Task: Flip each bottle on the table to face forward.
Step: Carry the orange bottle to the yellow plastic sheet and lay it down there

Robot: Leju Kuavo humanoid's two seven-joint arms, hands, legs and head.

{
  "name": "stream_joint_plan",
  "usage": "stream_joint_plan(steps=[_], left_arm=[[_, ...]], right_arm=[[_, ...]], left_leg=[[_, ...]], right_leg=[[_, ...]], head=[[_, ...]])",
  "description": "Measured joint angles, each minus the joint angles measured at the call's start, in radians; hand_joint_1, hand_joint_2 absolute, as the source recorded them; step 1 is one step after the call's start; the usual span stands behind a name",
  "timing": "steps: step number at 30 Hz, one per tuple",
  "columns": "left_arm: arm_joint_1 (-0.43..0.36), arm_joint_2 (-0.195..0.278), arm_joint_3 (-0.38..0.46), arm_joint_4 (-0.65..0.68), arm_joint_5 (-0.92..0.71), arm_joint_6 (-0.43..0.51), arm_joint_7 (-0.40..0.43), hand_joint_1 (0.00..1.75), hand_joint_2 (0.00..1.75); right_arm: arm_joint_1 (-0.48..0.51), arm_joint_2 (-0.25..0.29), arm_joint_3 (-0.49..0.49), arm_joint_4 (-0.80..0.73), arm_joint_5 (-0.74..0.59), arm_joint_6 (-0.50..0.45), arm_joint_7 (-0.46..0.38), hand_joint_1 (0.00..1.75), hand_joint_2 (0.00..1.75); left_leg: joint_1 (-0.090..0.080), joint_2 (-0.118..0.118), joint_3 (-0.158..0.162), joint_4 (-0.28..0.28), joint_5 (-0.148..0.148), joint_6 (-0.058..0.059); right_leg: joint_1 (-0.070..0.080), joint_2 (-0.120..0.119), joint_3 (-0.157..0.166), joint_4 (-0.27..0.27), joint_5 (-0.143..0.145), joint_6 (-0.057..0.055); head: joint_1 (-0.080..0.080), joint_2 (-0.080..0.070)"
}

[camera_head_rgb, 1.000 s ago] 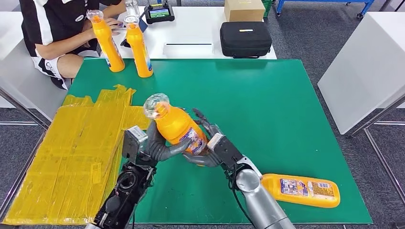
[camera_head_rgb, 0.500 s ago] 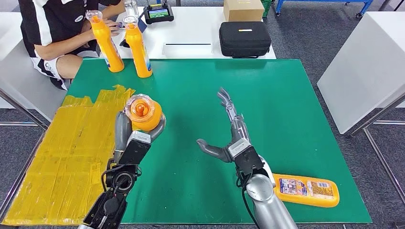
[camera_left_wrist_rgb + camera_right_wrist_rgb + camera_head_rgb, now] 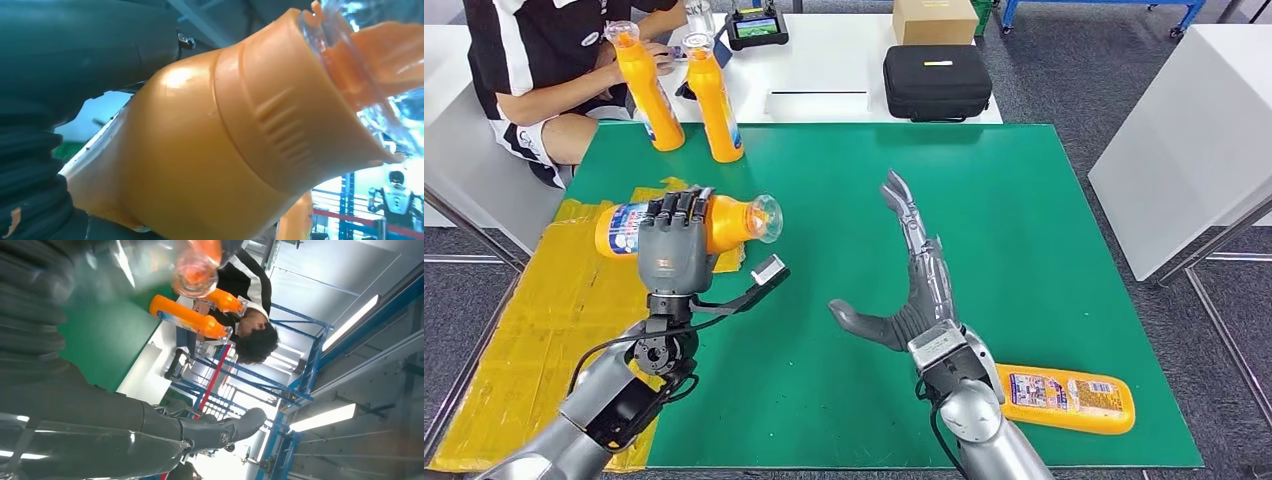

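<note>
Left hand (image 3: 674, 252) now holds my bottle (image 3: 686, 224) sideways at frame left, swung off upright; right hand (image 3: 916, 290) spread wide, empty. 1 bottle lying lower right (image 3: 1064, 397) waits.

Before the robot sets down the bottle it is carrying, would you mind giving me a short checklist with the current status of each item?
1. Left hand has a firm hold on the orange bottle: ok, fingers wrap its body.
2. Bottle label faces forward: cannot tell; the bottle is held sideways, cap pointing right.
3. Right hand is out of the way: ok, open and apart from the bottle.
4. Free space on the green mat for setting down: ok.
5. Two upright bottles at the far edge are clear of the path: ok.
6. Bottle lying flat near the right arm is done: not ok, on its side.
</note>
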Motion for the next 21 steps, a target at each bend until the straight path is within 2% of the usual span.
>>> stream_joint_plan(steps=[1,3,6,8,12,21], left_arm=[[-0.014,0.023,-0.048,0.02,0.0,0.0,0.007,1.75,1.75],[-0.025,0.036,-0.072,0.037,0.0,0.0,0.022,1.75,1.75],[-0.049,0.038,-0.113,0.104,0.0,-0.004,0.04,1.75,1.75],[-0.058,0.026,-0.121,0.175,0.0,-0.024,-0.001,1.75,1.75],[-0.057,-0.009,-0.102,0.299,0.0,-0.088,-0.078,1.75,1.75],[-0.056,-0.056,0.006,0.466,0.0,-0.215,-0.111,1.75,1.75]], right_arm=[[0.0,-0.004,0.005,-0.004,0.0,0.0,0.0,0.0,1.75],[0.0,-0.007,0.007,-0.004,0.0,-0.001,0.0,0.0,1.75],[0.001,-0.01,0.008,-0.009,0.003,-0.004,0.0,0.0,1.75],[0.005,-0.011,0.008,-0.019,0.015,-0.006,0.0,0.0,1.75],[0.026,-0.012,0.008,-0.035,0.042,-0.006,-0.001,0.0,1.75],[0.037,-0.012,0.006,-0.041,0.064,0.027,0.001,0.0,1.75]], left_leg=[[0.0,0.001,0.0,0.0,0.0,0.0],[0.0,0.0,0.0,0.0,0.0,0.0],[0.0,0.001,0.0,0.0,0.0,0.0],[-0.001,0.001,0.0,0.0,0.0,0.0],[0.0,0.001,0.0,0.0,0.0,0.0],[0.0,0.001,0.0,0.0,0.0,0.0]], right_leg=[[0.0,0.001,0.0,0.0,0.0,0.0],[0.0,0.001,0.0,0.0,0.0,0.0],[0.0,0.001,0.0,0.0,0.0,0.0],[0.0,0.001,0.0,0.0,0.0,0.0],[0.0,0.001,0.0,0.0,0.0,0.0],[0.0,0.001,-0.001,0.0,0.0,0.0]], head=[[0.0,0.0],[0.0,0.0],[0.0,0.0],[0.0,0.0],[0.0,0.0],[0.0,0.0]])
